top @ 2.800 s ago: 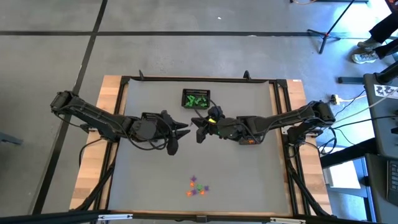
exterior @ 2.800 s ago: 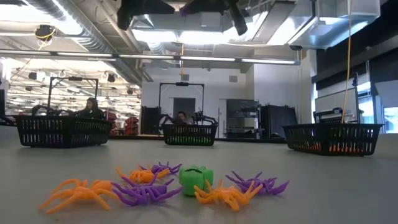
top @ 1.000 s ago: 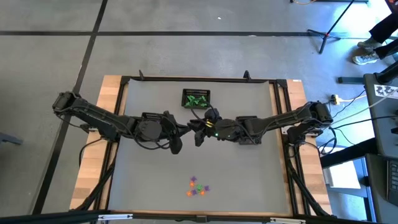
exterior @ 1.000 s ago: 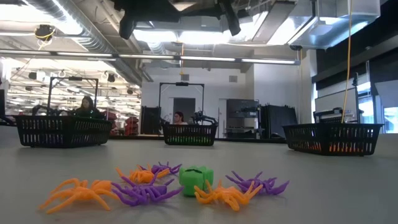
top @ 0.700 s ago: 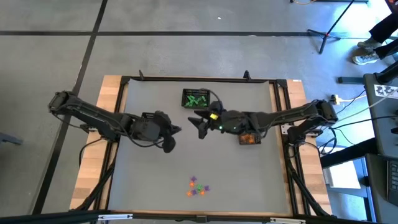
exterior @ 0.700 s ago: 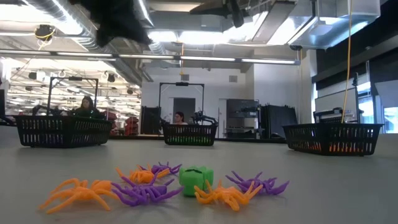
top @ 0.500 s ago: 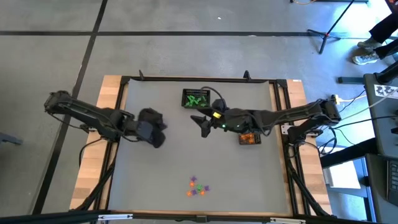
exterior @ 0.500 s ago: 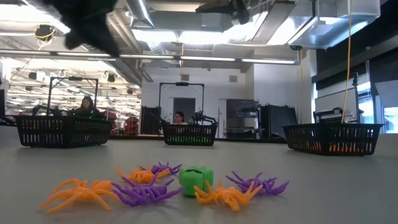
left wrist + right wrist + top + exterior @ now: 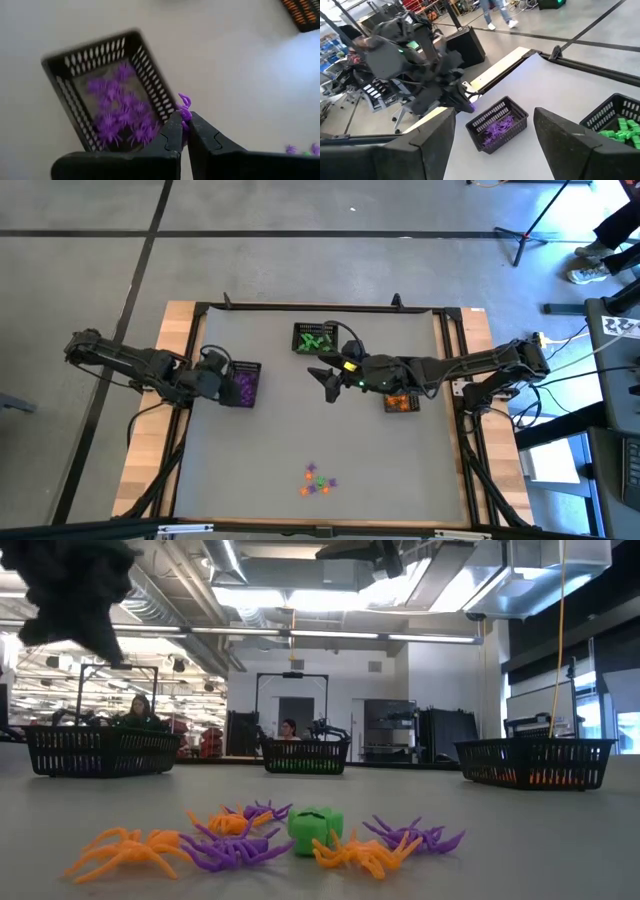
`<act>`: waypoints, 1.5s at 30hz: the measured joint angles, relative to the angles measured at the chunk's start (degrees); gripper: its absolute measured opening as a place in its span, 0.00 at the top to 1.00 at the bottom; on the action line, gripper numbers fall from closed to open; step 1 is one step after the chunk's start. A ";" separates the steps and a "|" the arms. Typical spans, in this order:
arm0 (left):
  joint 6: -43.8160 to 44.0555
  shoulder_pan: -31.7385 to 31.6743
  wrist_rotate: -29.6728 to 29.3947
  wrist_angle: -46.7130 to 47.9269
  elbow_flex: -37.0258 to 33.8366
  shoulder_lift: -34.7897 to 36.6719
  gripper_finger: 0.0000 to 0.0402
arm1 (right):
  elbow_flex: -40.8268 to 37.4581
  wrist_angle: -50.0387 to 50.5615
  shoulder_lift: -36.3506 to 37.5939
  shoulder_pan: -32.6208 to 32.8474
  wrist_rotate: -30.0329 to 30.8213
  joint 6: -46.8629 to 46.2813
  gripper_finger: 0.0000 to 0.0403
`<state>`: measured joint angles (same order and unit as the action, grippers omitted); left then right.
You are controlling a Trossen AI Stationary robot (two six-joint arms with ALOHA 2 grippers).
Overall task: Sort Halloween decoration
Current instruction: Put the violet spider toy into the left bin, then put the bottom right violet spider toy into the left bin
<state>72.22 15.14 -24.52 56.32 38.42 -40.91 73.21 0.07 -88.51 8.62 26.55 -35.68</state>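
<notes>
- Swinging away from the table's middle, the left gripper [image 9: 184,131] now hovers by the purple basket [image 9: 245,383], pinching a purple spider [image 9: 184,106].
- Right gripper [image 9: 325,379] has spread wide, apparently a handover done.

spiders [image 9: 230,840]: purple, orange | baskets [image 9: 245,384]: black mesh | table [image 9: 380,450]: grey

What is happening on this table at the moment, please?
The robot is sorting small plastic Halloween spiders by colour into black baskets. The left end effector is shut on a purple spider and holds it close beside the basket of purple spiders at the table's left. The right end effector hangs open over the table's middle, near the green basket. A mixed pile of trinkets waits at the near edge.
</notes>
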 joint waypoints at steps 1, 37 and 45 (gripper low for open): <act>1.57 0.00 0.56 -0.28 -0.86 0.31 1.00 | 0.00 0.06 0.00 0.00 -0.62 -0.02 0.33; -38.16 1.53 -4.50 -43.13 5.88 0.40 0.68 | 0.02 21.18 -15.22 23.37 -25.06 12.61 0.33; -38.30 1.53 -4.36 -41.99 5.85 -1.23 0.68 | 0.02 13.76 -22.95 24.44 -21.71 8.66 0.33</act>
<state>33.92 16.67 -28.88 14.33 44.27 -42.14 73.23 13.82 -111.46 33.06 4.84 -27.03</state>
